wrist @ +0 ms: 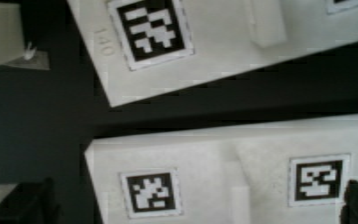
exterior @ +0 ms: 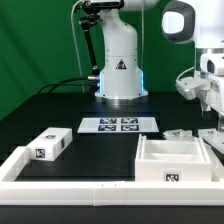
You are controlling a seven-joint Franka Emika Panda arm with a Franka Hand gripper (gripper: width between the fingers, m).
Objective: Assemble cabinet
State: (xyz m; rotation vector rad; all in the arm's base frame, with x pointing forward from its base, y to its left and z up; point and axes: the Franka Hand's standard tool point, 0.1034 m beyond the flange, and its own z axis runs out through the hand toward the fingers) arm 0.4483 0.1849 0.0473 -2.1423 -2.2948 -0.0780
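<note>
Exterior view: cabinet [exterior: 172,160] sits open-topped in the white rail frame's [exterior: 80,186] corner at the view's right, likely braced there for fitting. Loose panel [exterior: 50,143] waits left. Gripper [exterior: 208,105] hangs just right of the cabinet; can't tell the finger spread.

Black table [exterior: 70,105] (cabinet [exterior: 150,171], marker board [exterior: 120,124])
</note>
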